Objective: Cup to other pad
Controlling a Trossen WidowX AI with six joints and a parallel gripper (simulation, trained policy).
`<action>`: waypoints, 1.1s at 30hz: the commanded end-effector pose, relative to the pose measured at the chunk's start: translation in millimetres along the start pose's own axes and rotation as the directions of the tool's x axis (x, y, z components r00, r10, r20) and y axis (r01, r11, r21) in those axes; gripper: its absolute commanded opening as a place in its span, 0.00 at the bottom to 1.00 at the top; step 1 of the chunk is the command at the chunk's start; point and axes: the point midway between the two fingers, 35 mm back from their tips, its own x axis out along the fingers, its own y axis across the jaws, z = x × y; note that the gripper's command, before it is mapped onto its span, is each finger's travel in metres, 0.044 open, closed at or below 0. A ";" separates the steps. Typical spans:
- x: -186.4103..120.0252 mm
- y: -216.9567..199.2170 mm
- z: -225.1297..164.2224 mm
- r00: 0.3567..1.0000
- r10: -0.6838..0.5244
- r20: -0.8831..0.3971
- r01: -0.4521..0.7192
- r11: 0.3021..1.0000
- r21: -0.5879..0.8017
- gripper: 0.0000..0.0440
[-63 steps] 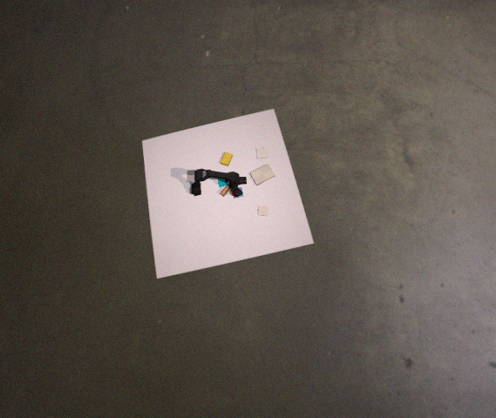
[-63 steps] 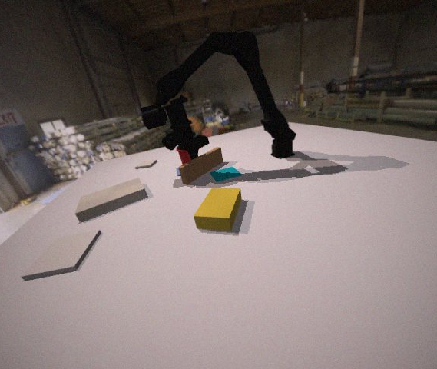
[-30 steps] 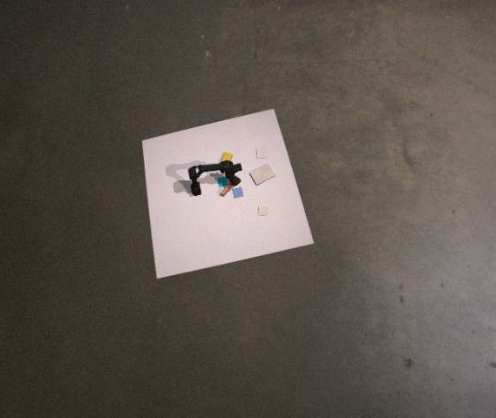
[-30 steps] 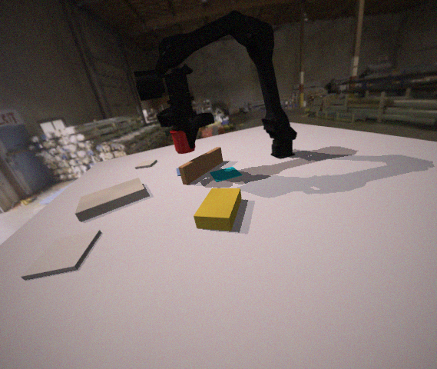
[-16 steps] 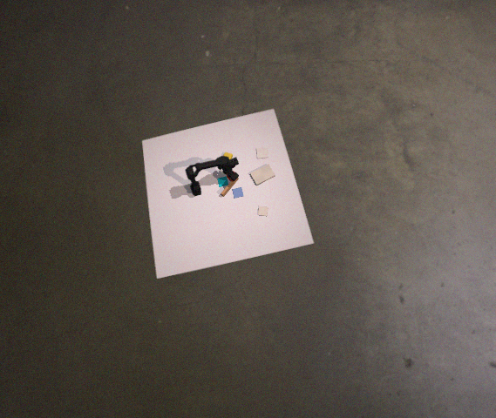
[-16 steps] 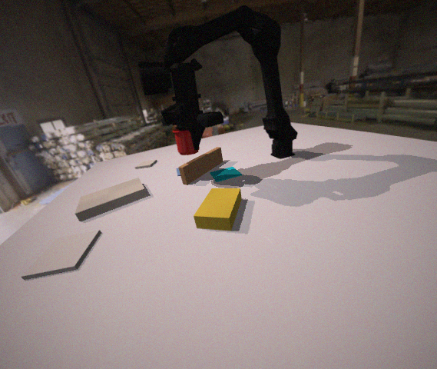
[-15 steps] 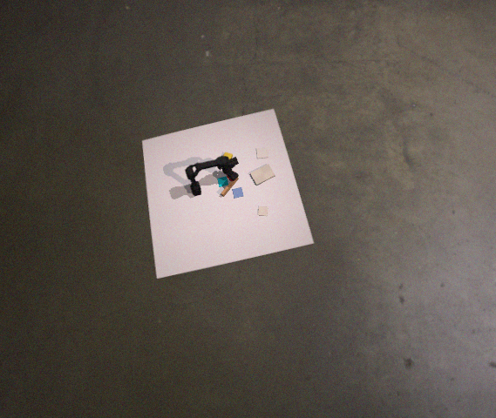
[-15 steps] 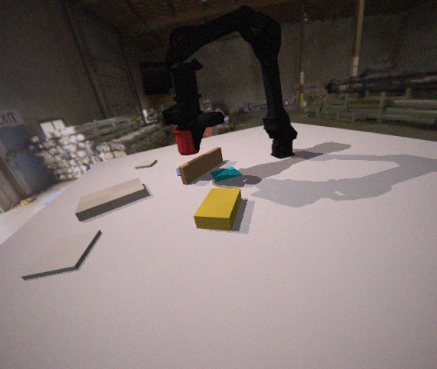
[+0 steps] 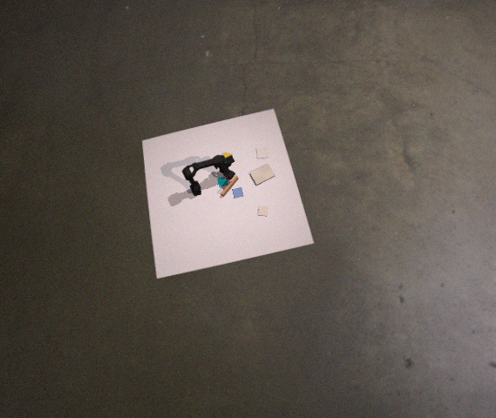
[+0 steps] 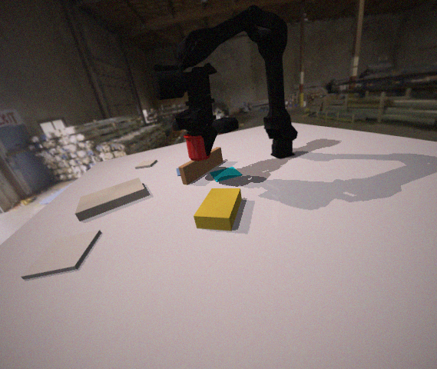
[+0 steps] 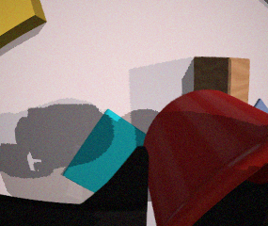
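cup [image 9: 226, 177] [image 10: 196, 147] [image 11: 204, 137] held upright and aloft: the gripper [image 9: 229, 176] [image 10: 203, 148] [image 11: 151, 153] is closed down to a narrow gap with the cup's side caught between its fingers. what matters now is where that cup stands across the wooden barrier [image 9: 229, 185] [image 10: 202, 165] [image 11: 212, 72]. the teal pad [image 9: 222, 181] [image 10: 225, 174] [image 11: 110, 151] lies on one side of it, the blue pad [image 9: 237, 192] [image 10: 178, 171] [image 11: 262, 107] on the other, and from above the cup looks to be on the teal side, near the barrier's end and just beside the pad. i take teal as the goal; if so, a short sideways shift over its middle should come before lowering. the marbles can't be seen, so a level, gentle descent seems wise.
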 end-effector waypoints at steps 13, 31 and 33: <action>28.9 24.1 -23.6 1.000 -0.005 -0.008 0.005 1.000 0.020 0.00; 58.5 42.8 -49.4 1.000 -0.014 -0.022 0.015 0.999 0.046 0.10; 59.6 42.5 -50.0 1.000 -0.016 -0.015 0.017 0.999 0.052 0.12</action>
